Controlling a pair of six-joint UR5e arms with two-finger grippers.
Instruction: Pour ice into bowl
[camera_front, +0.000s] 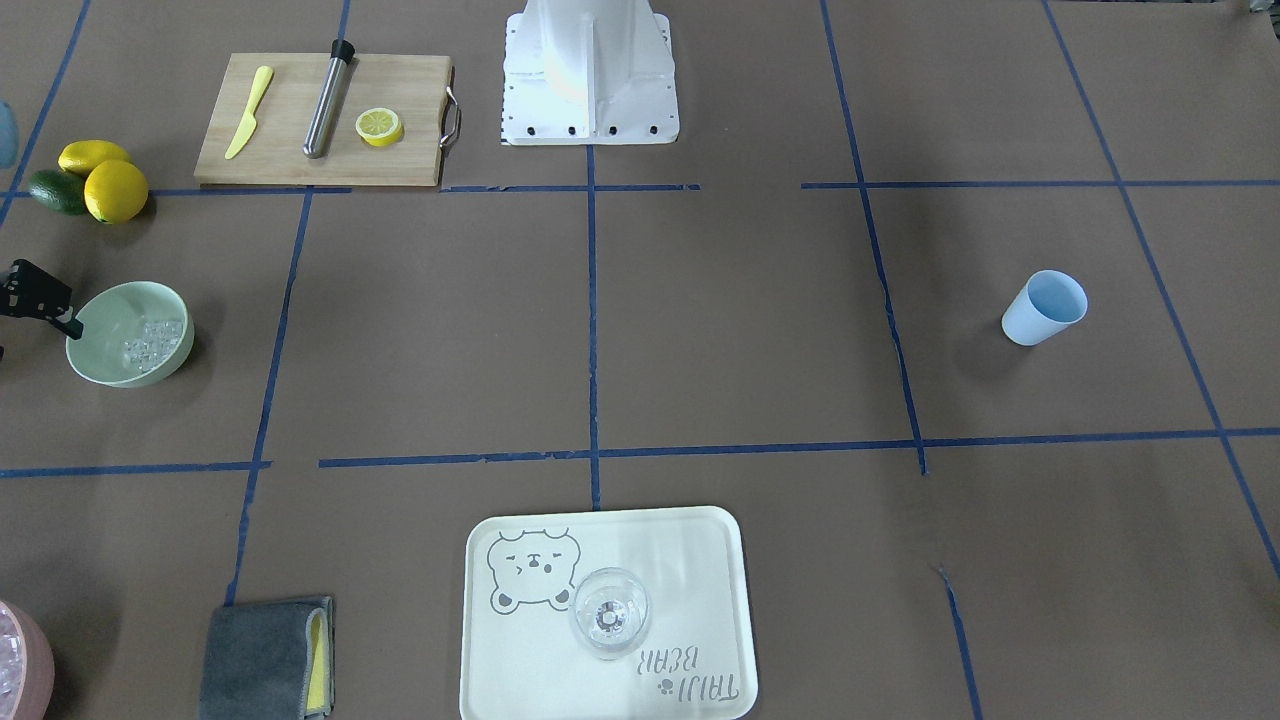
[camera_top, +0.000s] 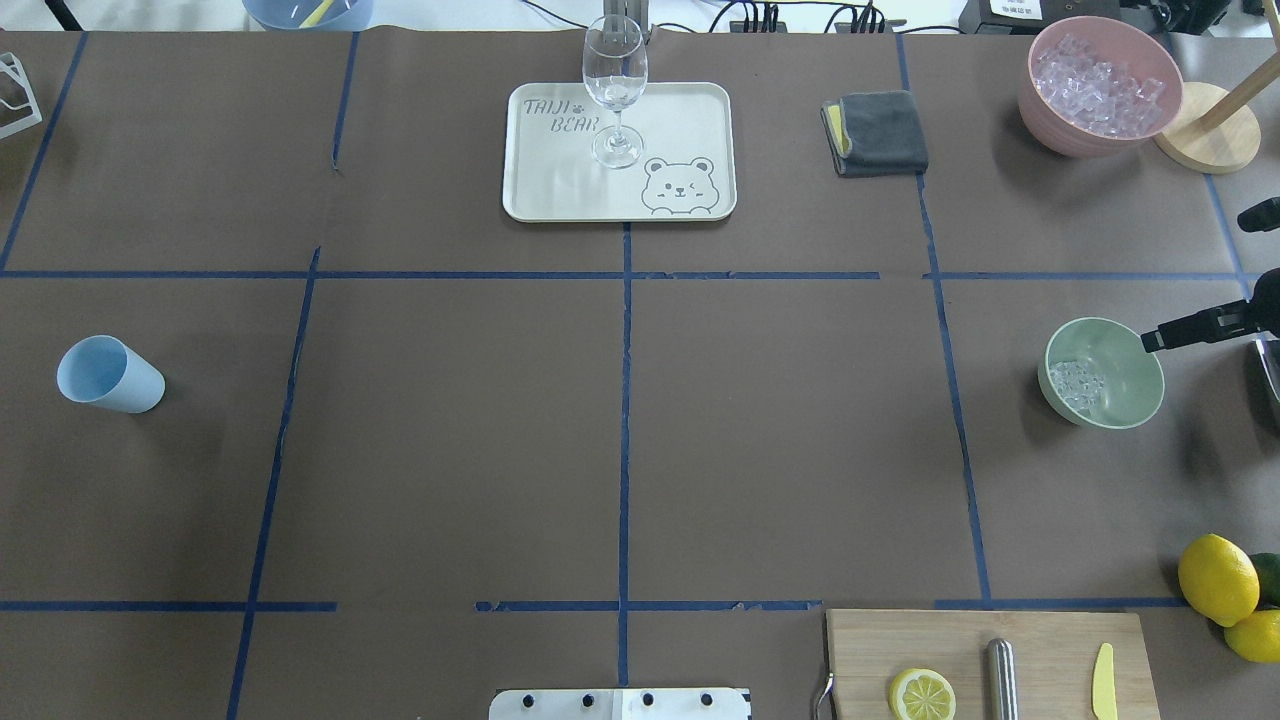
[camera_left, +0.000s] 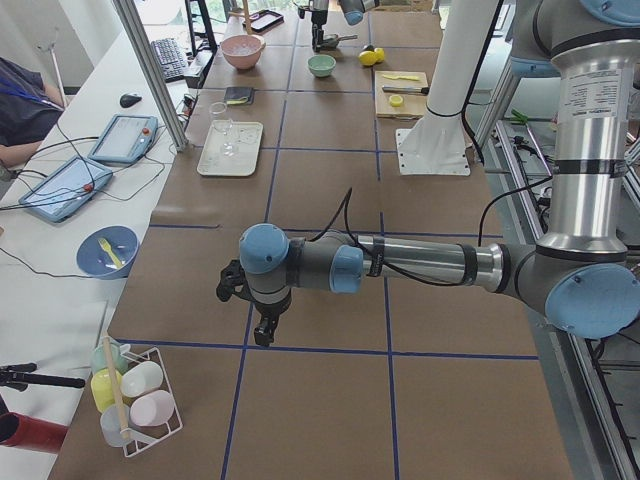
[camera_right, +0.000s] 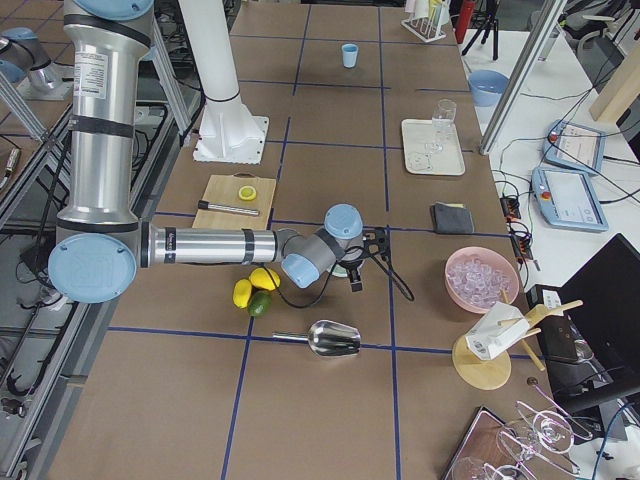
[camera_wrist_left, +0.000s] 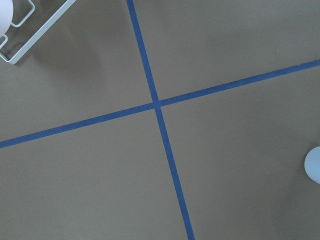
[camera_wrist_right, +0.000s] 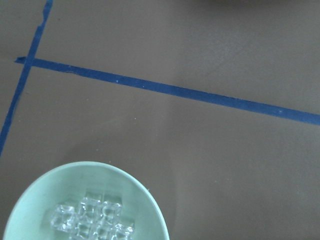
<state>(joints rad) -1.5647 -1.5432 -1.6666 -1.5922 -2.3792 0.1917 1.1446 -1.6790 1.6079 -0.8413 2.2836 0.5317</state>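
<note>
The mint-green bowl (camera_top: 1125, 395) stands at the right side of the table and holds a small heap of clear ice cubes (camera_top: 1078, 380). It also shows in the front view (camera_front: 105, 325) and at the bottom left of the right wrist view (camera_wrist_right: 145, 210), with the ice (camera_wrist_right: 92, 220) inside. My right gripper (camera_top: 1195, 282) hovers at the bowl's outer side, jaws spread and empty, with one fingertip (camera_top: 1150, 341) over the rim. My left gripper (camera_left: 245, 315) shows only in the left side view, above bare table. It is open.
A pink bowl (camera_top: 1050, 110) of ice-like pieces and a grey cloth (camera_top: 880, 132) stand at the far right. A metal scoop (camera_right: 335, 340) lies near the bowl. Lemons (camera_top: 1215, 578) and a cutting board (camera_top: 1050, 640) are close to it. A tray (camera_top: 560, 190) carries a glass (camera_top: 613, 80), and a light blue cup (camera_top: 105, 373) stands at the left.
</note>
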